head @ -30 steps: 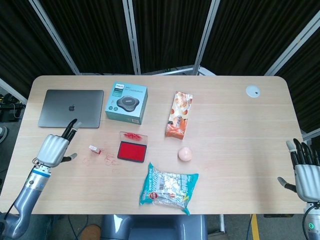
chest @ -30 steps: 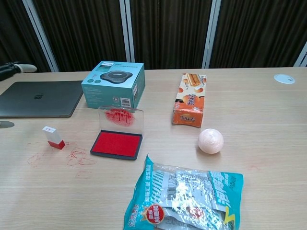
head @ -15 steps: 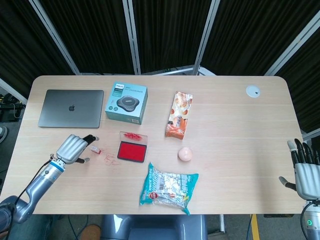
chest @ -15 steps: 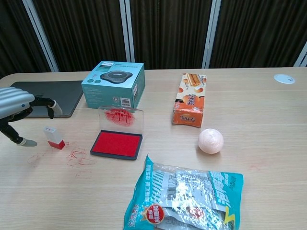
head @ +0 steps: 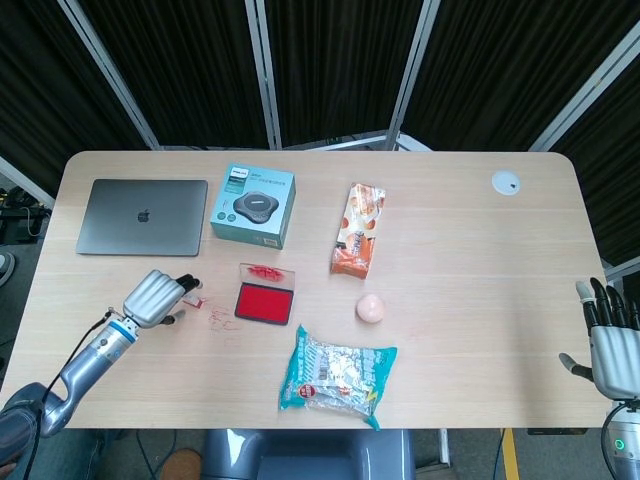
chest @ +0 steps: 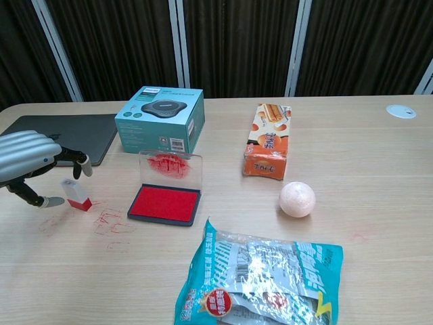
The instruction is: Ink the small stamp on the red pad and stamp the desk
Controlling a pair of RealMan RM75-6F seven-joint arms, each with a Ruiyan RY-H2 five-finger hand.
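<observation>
Two hands are seen at a wide wooden counter (head: pixel 470 280), on which everything else is spread. In the past second the left hand (chest: pixel 27 159) has been brought down and across from beside the laptop (head: pixel 142 216) to the stamp (chest: pixel 75 193); its fingers (chest: pixel 71 158) are now curved over the stamp's top with the thumb set low at the near side, and they are not yet closed on it, so nothing is held. The stamp itself has not been moved. From this it is judged that the pick-up is only about to be made, with inking and stamping left to do, though old red marks (chest: pixel 108 223) are already seen on the wood beside the pad. The right hand (head: pixel 610 345) has been kept at the far right edge, fingers spread upward and empty.

Of the larger things, the laptop is lain shut at the back left, and a snack bag (head: pixel 335 375) is placed at the front centre. A teal box (head: pixel 253 206) and an orange carton (head: pixel 359 230) are both closed, so their contents cannot be told. The red pad (chest: pixel 165 203) is left open just right of the stamp, its clear lid (chest: pixel 170 167) stood upright and smeared with red. A pink ball (chest: pixel 297 199) is set to the right of it, and a small white disc (head: pixel 505 182) is seen at the far corner
</observation>
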